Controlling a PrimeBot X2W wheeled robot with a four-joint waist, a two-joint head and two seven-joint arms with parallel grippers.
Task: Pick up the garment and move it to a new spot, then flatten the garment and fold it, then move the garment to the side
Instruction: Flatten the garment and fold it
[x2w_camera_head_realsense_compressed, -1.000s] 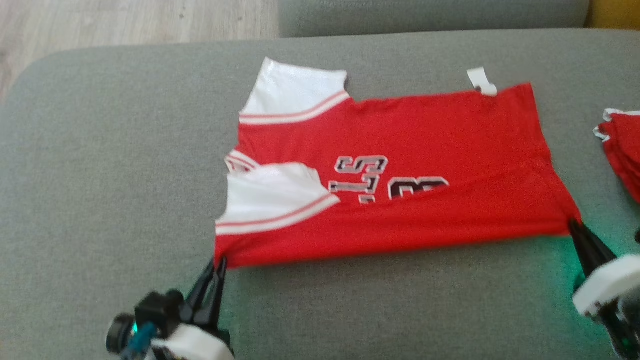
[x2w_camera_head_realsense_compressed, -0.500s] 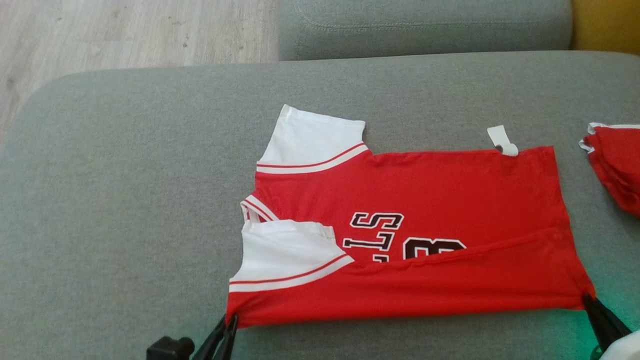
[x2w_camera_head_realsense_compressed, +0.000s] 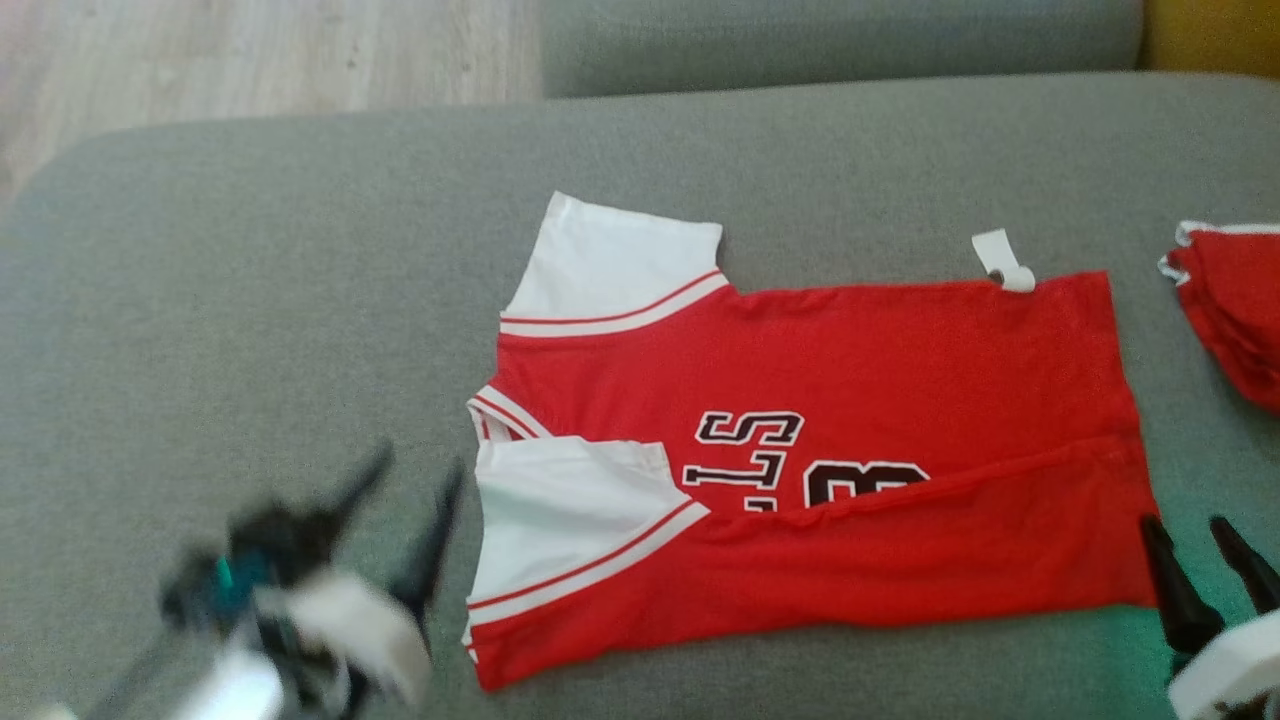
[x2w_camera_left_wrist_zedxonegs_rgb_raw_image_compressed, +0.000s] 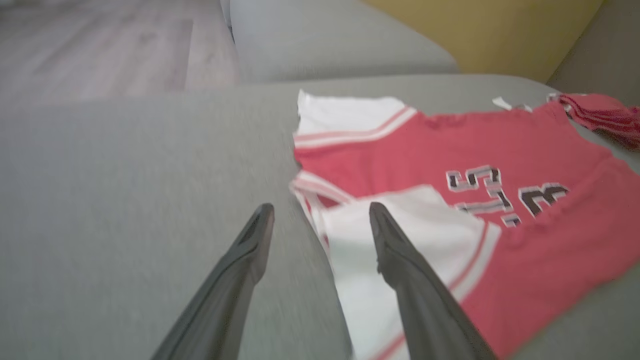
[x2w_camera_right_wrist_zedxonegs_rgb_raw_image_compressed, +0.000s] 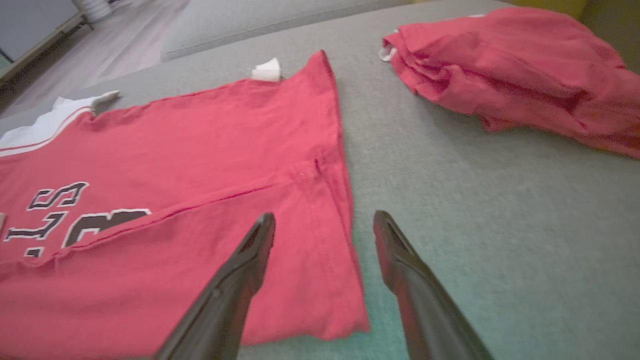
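Wide grey seat cushion (x2w_camera_head_realsense_compressed: 250, 300) under everything here, running well out beyond both sets of jaws, with pale wooden floor (x2w_camera_head_realsense_compressed: 250, 50) past its far left edge, a second grey cushion (x2w_camera_head_realsense_compressed: 840, 40) across the back and a strip of yellow (x2w_camera_head_realsense_compressed: 1210, 35) in the far right corner. Stretched between the two grippers lies the jersey (x2w_camera_head_realsense_compressed: 880, 340): red body, white sleeves trimmed with red stripes, black lettering edged in white, and the long edge nearest the jaws folded up over the bottom of the number. It sits flat, with only slight rippling along that fold. Out beyond the right jaws, well apart from the jersey, a bunched red pile (x2w_camera_head_realsense_compressed: 1235, 310) rests on the cushion. The left gripper (x2w_camera_head_realsense_compressed: 420, 465) is blurred, just beside the sleeve end, jaws spread wide and gripping nothing. The right gripper (x2w_camera_head_realsense_compressed: 1186, 528) sits at the hem corner, jaws likewise apart and empty, one finger over red cloth, the other over bare cushion. A small white tag (x2w_camera_head_realsense_compressed: 1003, 262) pokes from the far hem edge.
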